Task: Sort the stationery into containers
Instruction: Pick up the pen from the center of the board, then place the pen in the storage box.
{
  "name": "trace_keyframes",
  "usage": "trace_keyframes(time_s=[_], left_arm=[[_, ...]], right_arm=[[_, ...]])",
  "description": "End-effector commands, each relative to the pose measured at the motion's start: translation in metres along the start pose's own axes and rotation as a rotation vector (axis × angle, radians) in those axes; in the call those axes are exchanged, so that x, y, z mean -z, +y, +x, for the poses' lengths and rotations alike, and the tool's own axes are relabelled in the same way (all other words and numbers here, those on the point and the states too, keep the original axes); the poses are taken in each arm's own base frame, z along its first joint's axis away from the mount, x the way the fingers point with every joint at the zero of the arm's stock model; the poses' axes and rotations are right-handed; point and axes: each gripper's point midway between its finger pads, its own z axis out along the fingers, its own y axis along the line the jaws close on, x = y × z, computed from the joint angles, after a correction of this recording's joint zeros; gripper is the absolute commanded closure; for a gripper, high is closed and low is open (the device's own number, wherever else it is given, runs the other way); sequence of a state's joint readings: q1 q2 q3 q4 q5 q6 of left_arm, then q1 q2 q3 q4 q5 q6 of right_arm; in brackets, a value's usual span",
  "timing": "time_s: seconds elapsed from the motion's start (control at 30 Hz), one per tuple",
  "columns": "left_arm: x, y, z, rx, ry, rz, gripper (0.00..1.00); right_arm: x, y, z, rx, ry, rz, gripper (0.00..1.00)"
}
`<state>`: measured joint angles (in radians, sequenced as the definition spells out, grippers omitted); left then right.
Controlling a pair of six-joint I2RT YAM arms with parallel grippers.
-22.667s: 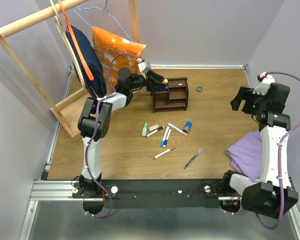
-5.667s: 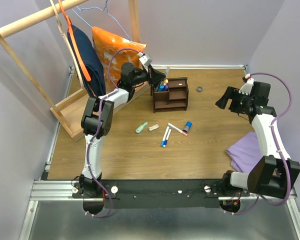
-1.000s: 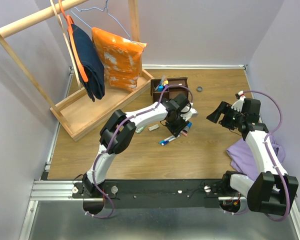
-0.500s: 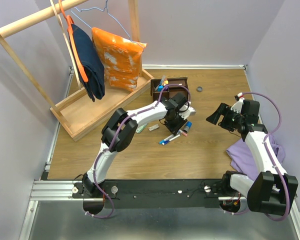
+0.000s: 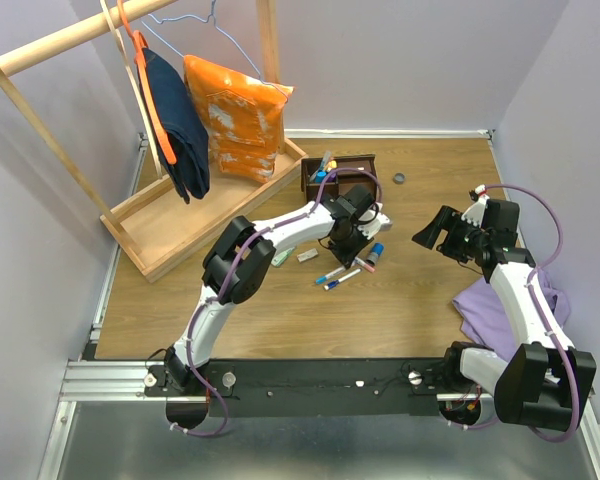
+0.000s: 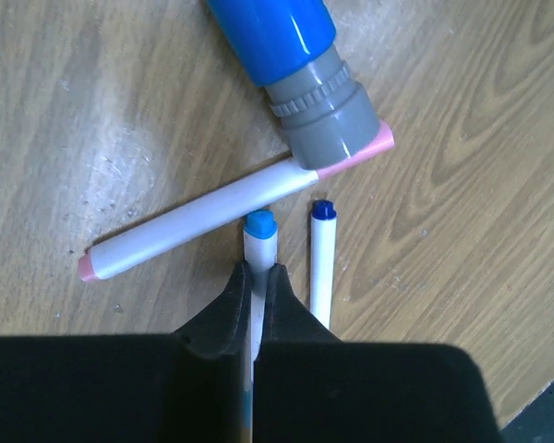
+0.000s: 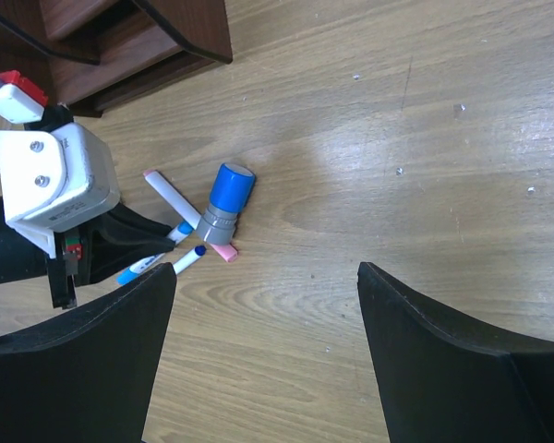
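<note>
left wrist view: left jaws pinch a white blue-capped marker (image 6: 258,242) near its rear end, on the counter (image 6: 480,277); likely light, stiff, slippery. right jaws spread, empty.

No legible text, labels or numbers anywhere.

A rack (image 5: 175,228) at the table's (image 5: 420,330) far left holds a navy garment (image 5: 180,130) and an orange garment (image 5: 242,115), a purple cloth (image 5: 485,310) lies right, and a dark ring (image 5: 400,179) far back.
</note>
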<state>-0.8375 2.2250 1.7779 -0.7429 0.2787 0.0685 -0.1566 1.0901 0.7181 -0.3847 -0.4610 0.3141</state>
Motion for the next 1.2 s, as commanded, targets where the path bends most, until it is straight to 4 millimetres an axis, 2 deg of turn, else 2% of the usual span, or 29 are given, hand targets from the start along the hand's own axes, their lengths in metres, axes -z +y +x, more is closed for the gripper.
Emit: trace_keyframes(time_s=[0.0, 0.03, 0.1, 0.13, 0.17, 0.2, 0.23, 0.27, 0.3, 0.33, 0.37, 0.4, 0.43, 0.47, 0.5, 0.6, 0.73, 0.93, 1.0, 1.17], left_arm=[[0.036, -0.009, -0.003, -0.032, -0.028, 0.07, 0.99], [0.063, -0.008, -0.018, -0.04, -0.094, 0.082, 1.0], [0.095, -0.016, -0.037, -0.09, -0.17, 0.129, 1.0], [0.129, -0.018, -0.064, -0.155, -0.273, 0.139, 1.0], [0.149, -0.024, -0.077, -0.251, -0.339, 0.18, 1.0], [0.183, -0.028, -0.102, -0.324, -0.449, 0.179, 1.0], [0.201, -0.026, -0.113, -0.354, -0.515, 0.182, 1.0], [0.229, -0.004, -0.14, -0.387, -0.664, 0.133, 1.0], [0.246, -0.008, -0.142, -0.355, -0.737, 0.18, 1.0], [0.259, 0.004, -0.149, -0.339, -0.813, 0.17, 1.0], [0.295, 0.025, -0.173, -0.392, -1.0, 0.106, 1.0], [0.282, 0.031, -0.16, -0.335, -1.021, 0.169, 1.0], [0.301, 0.031, -0.163, -0.353, -1.111, 0.169, 1.0], [0.332, 0.032, -0.176, -0.462, -1.267, 0.12, 1.0], [0.331, 0.047, -0.171, -0.446, -1.295, 0.104, 1.0], [0.334, 0.067, -0.177, -0.402, -1.333, 0.104, 1.0], [0.327, 0.09, -0.183, -0.393, -1.373, 0.081, 1.0], [0.309, 0.107, -0.181, -0.334, -1.401, 0.117, 1.0], [0.309, 0.11, -0.18, -0.333, -1.412, 0.119, 1.0], [0.295, 0.13, -0.177, -0.303, -1.405, 0.115, 1.0]], right_arm=[[0.0, -0.001, -0.007, 0.022, -0.015, 0.013, 0.13], [0.0, -0.001, -0.008, 0.024, -0.016, 0.014, 0.13], [0.0, 0.0, -0.011, 0.028, -0.021, 0.014, 0.13], [-0.001, 0.0, -0.013, 0.03, -0.025, 0.013, 0.13], [-0.002, -0.001, -0.013, 0.029, -0.024, 0.017, 0.13], [-0.001, 0.0, -0.016, 0.035, -0.03, 0.016, 0.13], [-0.002, -0.001, -0.016, 0.036, -0.027, 0.019, 0.13], [-0.002, -0.002, -0.015, 0.038, -0.025, 0.021, 0.13], [-0.002, -0.002, -0.016, 0.046, -0.026, 0.024, 0.13], [-0.003, -0.003, -0.016, 0.048, -0.025, 0.028, 0.13], [-0.002, -0.004, -0.017, 0.054, -0.03, 0.034, 0.13], [-0.001, -0.005, -0.018, 0.064, -0.035, 0.037, 0.13], [0.0, -0.005, -0.02, 0.071, -0.039, 0.039, 0.13], [0.0, -0.006, -0.021, 0.079, -0.041, 0.045, 0.13], [0.001, -0.006, -0.022, 0.096, -0.045, 0.046, 0.13], [0.004, -0.007, -0.028, 0.124, -0.05, 0.062, 0.13], [0.007, -0.008, -0.03, 0.144, -0.04, 0.078, 0.13], [0.009, -0.014, -0.035, 0.175, -0.03, 0.11, 0.13], [0.01, -0.016, -0.038, 0.18, -0.026, 0.12, 0.13], [0.008, -0.024, -0.041, 0.171, -0.008, 0.142, 0.13]])
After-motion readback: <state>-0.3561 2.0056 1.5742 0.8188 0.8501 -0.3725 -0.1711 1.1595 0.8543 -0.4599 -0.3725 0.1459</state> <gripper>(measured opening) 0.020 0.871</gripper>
